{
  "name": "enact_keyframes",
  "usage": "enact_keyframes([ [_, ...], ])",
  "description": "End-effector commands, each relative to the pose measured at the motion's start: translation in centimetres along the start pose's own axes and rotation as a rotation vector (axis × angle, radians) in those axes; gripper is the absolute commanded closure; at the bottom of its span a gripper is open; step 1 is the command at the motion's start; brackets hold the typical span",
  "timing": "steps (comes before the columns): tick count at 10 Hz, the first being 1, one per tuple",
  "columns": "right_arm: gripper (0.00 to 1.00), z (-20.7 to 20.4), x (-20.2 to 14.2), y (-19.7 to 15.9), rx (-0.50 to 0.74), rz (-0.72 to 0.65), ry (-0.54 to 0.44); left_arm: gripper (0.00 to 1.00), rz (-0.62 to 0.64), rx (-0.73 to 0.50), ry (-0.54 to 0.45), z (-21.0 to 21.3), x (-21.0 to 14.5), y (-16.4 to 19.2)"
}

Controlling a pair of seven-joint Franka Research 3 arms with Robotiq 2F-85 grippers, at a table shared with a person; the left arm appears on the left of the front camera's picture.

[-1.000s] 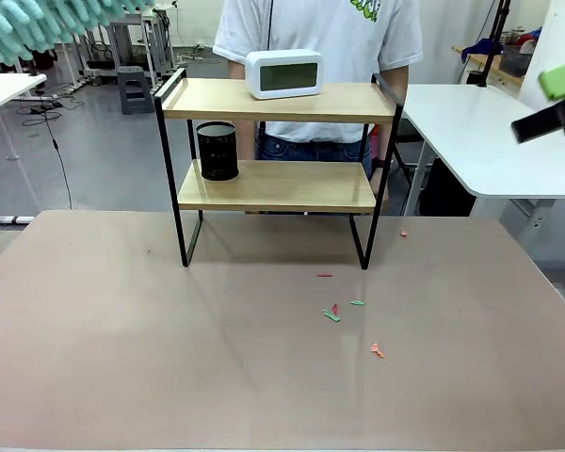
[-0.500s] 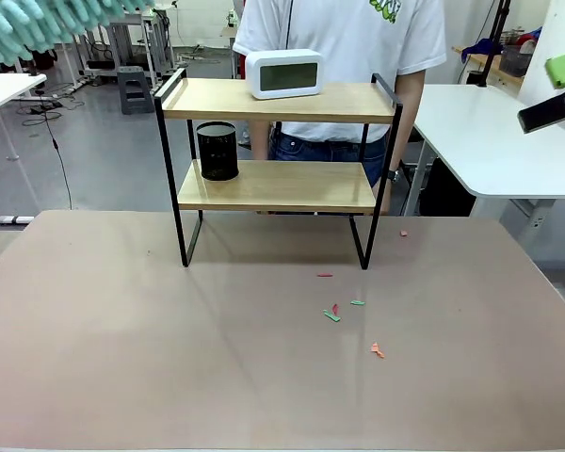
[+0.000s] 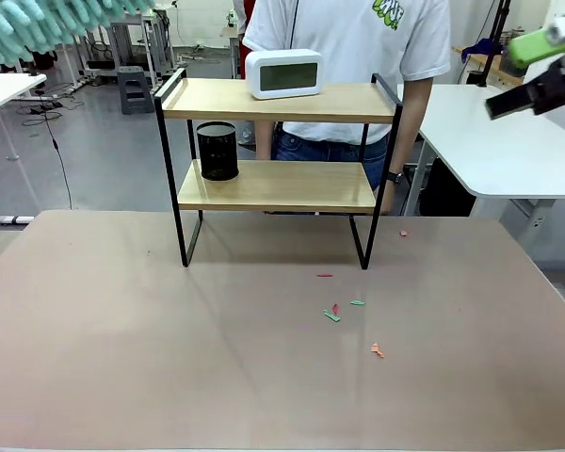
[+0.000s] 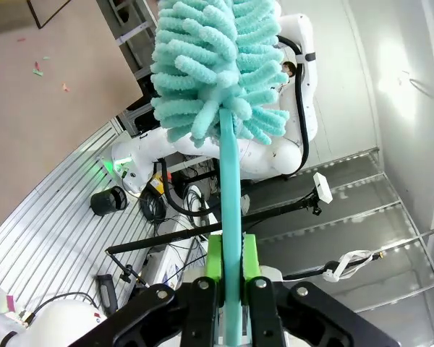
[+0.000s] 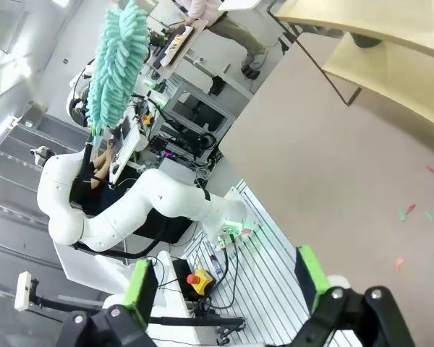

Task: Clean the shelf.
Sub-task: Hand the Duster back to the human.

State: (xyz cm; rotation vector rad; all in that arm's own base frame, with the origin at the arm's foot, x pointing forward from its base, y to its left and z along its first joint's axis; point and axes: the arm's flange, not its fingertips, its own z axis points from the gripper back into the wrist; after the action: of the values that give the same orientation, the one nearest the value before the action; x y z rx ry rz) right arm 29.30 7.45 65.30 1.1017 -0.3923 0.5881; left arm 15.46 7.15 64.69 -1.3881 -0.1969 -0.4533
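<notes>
The shelf [image 3: 275, 185] stands at the table's far middle, with a white digital clock [image 3: 283, 73] on its top board and a black mesh cup [image 3: 217, 151] on the lower board. Its two boards also appear at the upper right of the right wrist view as the shelf [image 5: 380, 61]. My left gripper [image 4: 231, 254] is shut on the handle of a teal fluffy duster [image 4: 213, 69], held high at the far left, where the duster [image 3: 38, 21] shows in the front view. My right gripper [image 3: 535, 72] hangs open in the air at the upper right, its fingers [image 5: 141, 284] wide apart with nothing between them.
Small coloured paper scraps [image 3: 331, 315] lie on the brown table [image 3: 122, 330] in front of the shelf, more to the right [image 3: 377, 350]. A person in a white shirt [image 3: 344, 28] stands right behind the shelf. A white table [image 3: 480, 141] sits at the right.
My right gripper has risen and shifted a little to the left. The person behind the shelf has stepped to the right. The duster has stayed where it was.
</notes>
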Motion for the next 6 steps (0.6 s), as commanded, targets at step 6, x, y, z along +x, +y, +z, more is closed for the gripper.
enact_keyframes([
  [6,0.0,-6.9,2.7,-1.7,0.098,-0.01,0.189,0.87,0.124,0.045,0.618,-10.7,16.5,9.4],
])
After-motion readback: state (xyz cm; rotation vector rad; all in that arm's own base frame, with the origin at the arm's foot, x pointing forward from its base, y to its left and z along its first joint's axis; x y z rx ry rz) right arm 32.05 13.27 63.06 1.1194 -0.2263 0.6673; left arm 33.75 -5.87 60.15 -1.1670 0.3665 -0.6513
